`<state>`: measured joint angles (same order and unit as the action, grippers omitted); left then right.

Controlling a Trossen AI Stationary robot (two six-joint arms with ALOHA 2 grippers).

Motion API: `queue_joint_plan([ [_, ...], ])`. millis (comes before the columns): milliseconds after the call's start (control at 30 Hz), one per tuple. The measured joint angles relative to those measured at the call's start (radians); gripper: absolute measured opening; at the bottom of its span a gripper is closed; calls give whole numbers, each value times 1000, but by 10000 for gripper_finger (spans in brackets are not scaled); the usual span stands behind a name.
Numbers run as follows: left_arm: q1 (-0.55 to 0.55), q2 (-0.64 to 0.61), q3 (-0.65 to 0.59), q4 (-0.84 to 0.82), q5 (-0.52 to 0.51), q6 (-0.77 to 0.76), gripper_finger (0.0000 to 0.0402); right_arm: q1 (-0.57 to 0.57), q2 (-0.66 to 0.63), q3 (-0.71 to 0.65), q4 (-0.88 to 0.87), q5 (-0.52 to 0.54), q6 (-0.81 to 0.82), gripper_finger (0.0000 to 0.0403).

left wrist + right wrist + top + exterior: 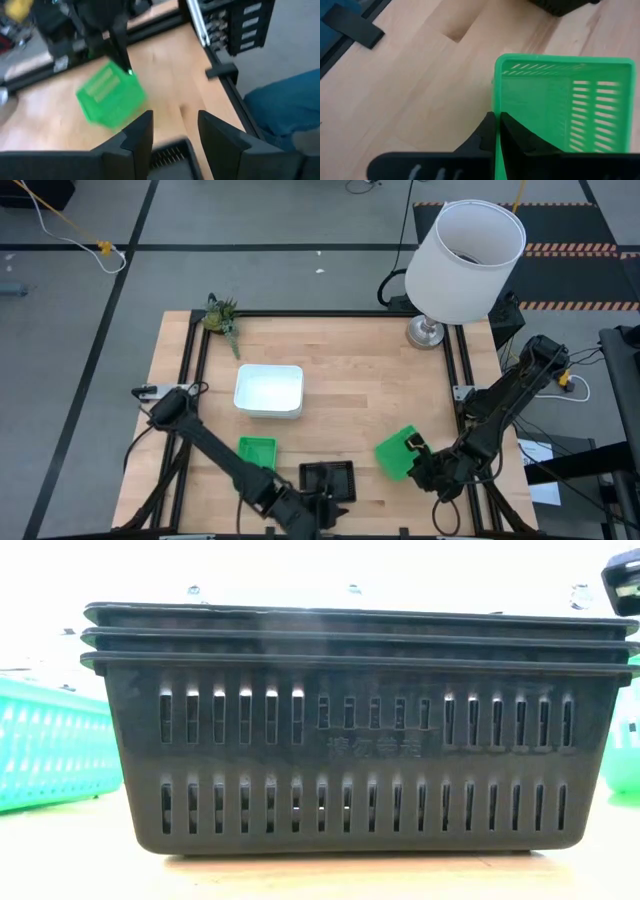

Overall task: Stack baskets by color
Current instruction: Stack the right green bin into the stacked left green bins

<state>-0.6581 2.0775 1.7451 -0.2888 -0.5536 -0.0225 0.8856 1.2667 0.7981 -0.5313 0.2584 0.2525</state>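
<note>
Three black baskets (350, 740) stand nested in one stack near the table's front edge (328, 480). My left gripper (175, 135) moves part open well above the stack, its fingers apart. A green basket (256, 452) rests on its base to the left of the stack. A white basket (268, 390) sits farther back. My right gripper (420, 455) is shut on another green basket (396, 452) at the front right. My right gripper pinches the green basket's side wall at the rim (495, 142), one finger inside the basket and one outside. The fingers slant down from the table's right. The basket hangs tilted below the fingers (110, 95); I cannot tell whether its low corner touches the table.
A large white lampshade on a metal foot (465, 260) stands at the table's far right corner. A small green plant sprig (222, 318) lies at the far left corner. Bare wood lies between the white basket and the lamp.
</note>
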Motion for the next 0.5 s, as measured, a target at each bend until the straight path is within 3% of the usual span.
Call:
queue_joint_plan([
  [200,103,-1,31,-3,144,106,207,0,0,61,-63,5,-10,0],
  [333,155,-1,30,7,176,170,247,-9,0,79,-80,3,-15,0],
  [500,209,-1,30,7,283,261,254,-21,0,79,-82,3,-42,0],
])
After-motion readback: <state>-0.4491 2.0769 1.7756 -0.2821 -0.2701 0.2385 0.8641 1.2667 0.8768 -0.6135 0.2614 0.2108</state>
